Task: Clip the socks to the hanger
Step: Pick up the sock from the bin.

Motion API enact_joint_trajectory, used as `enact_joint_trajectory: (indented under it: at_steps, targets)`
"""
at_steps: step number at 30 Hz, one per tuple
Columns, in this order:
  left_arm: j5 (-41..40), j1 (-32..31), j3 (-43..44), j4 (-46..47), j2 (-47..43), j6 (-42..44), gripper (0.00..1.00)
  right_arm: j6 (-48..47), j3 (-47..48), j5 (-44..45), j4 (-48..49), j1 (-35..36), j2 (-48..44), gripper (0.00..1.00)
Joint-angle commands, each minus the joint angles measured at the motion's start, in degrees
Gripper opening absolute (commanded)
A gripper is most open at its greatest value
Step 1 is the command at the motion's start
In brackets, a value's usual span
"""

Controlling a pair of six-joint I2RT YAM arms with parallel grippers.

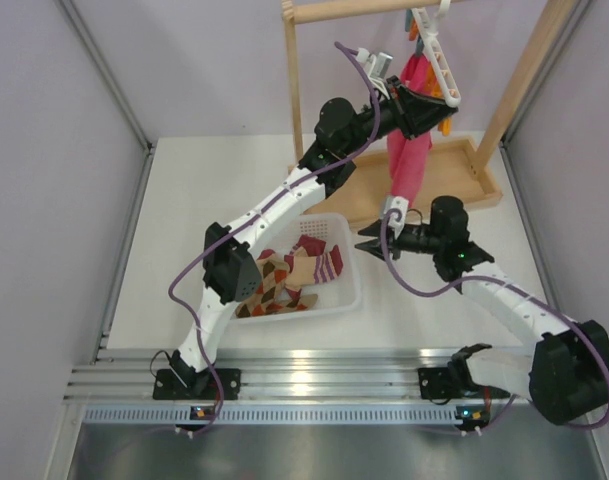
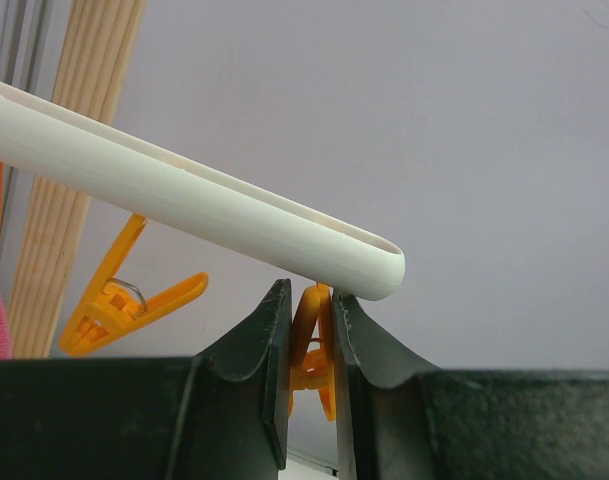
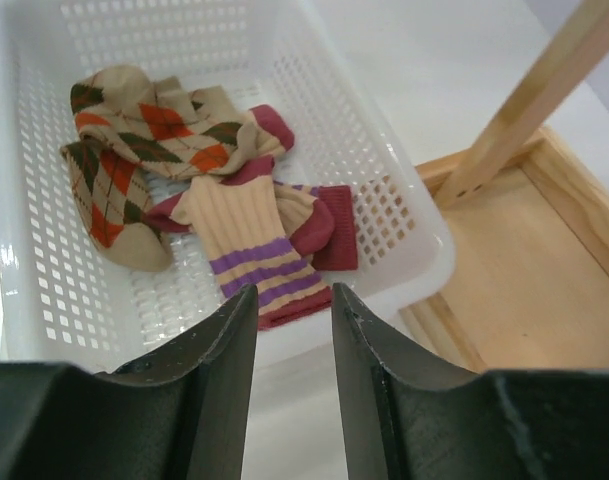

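The white hanger [image 1: 439, 65] hangs from the wooden rail at the top right. A pink-red sock [image 1: 409, 160] dangles below it. My left gripper [image 1: 422, 102] is up at the hanger. In the left wrist view its fingers [image 2: 269, 350] are shut on an orange clip [image 2: 314, 345] under the end of the hanger's white bar [image 2: 184, 205]. A second orange clip [image 2: 124, 295] hangs to the left. Striped socks [image 3: 249, 245] and argyle socks [image 3: 134, 135] lie in the white basket [image 3: 414, 265]. My right gripper [image 3: 294, 300] is open and empty, just outside the basket's rim.
The wooden rack's post [image 1: 294, 90] and its tray base [image 1: 464, 185] stand behind the basket [image 1: 349, 300]. In the right wrist view a rack post [image 3: 529, 100] rises from the tray [image 3: 514, 280] to the right of the basket. Purple walls close in both sides.
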Motion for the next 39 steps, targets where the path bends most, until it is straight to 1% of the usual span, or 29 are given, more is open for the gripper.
enact_joint_trajectory:
  at_steps: [1, 2, 4, 5, 6, 7, 9, 10, 11, 12, 13, 15, 20, 27, 33, 39]
  targets:
    - [-4.44, 1.2, 1.49, 2.89, -0.36, -0.24, 0.0, -14.1, 3.42, 5.29, -2.04, 5.47, 3.39, 0.35]
    - [-4.44, 1.2, 1.4, 2.89, -0.36, -0.07, 0.0, -15.25, 5.69, 7.23, -3.53, 8.09, 4.28, 0.35]
    - [-4.53, 1.2, 1.23, 2.81, -0.62, 0.29, 0.0, -18.15, 8.42, 12.14, -6.87, 10.13, 6.73, 0.34]
    - [-4.44, 1.2, 0.96, 2.81, -0.8, 0.46, 0.0, -19.21, 10.96, 13.57, -11.14, 12.05, 7.36, 0.34]
    - [-4.53, 1.2, 0.87, 2.89, -0.63, 0.55, 0.0, -20.53, 12.03, 15.06, -12.93, 13.03, 7.8, 0.34]
    - [-4.44, 1.2, 0.79, 2.89, -0.8, 0.55, 0.0, -24.37, 13.0, 17.34, -15.38, 13.91, 8.5, 0.34]
    - [-4.44, 1.2, 0.52, 2.98, -0.71, 0.55, 0.0, -28.78, 14.76, 19.55, -21.62, 16.45, 8.86, 0.35]
    - [-4.26, 1.2, 0.52, 3.24, -0.89, 0.38, 0.0, -32.89, 15.37, 20.95, -23.73, 17.07, 9.73, 0.35]
    - [-4.26, 1.12, 0.44, 3.25, -0.8, 0.29, 0.0, -34.59, 16.68, 21.83, -25.58, 17.6, 10.35, 0.36]
    - [-4.26, 1.12, 0.43, 3.25, -0.8, 0.2, 0.0, -36.17, 17.57, 22.89, -30.3, 18.91, 11.22, 0.36]
    - [-4.18, 1.2, 0.35, 3.42, -0.97, 0.2, 0.0, -39.66, 18.79, 24.03, -32.96, 19.36, 13.23, 0.37]
    - [-4.26, 1.2, -0.09, 3.6, -1.15, -0.06, 0.0, -40.93, 21.87, 25.0, -37.62, 20.06, 15.09, 0.4]
    - [-4.26, 1.2, -1.15, 4.12, -1.5, -0.06, 0.0, -45.49, 25.13, 25.53, -42.21, 20.86, 18.79, 0.43]
    - [-4.26, 1.2, -1.5, 4.56, -1.59, -0.42, 0.0, -47.87, 30.66, 27.64, -48.8, 24.63, 24.41, 0.42]
    - [-4.26, 1.2, -2.38, 5.0, -2.12, -0.42, 0.0, -49.54, 37.61, 32.21, -57.06, 26.22, 31.7, 0.42]
    - [-4.26, 1.29, -3.17, 5.53, -2.38, -0.24, 0.0, -51.13, 39.72, 36.95, -60.05, 26.66, 35.57, 0.46]
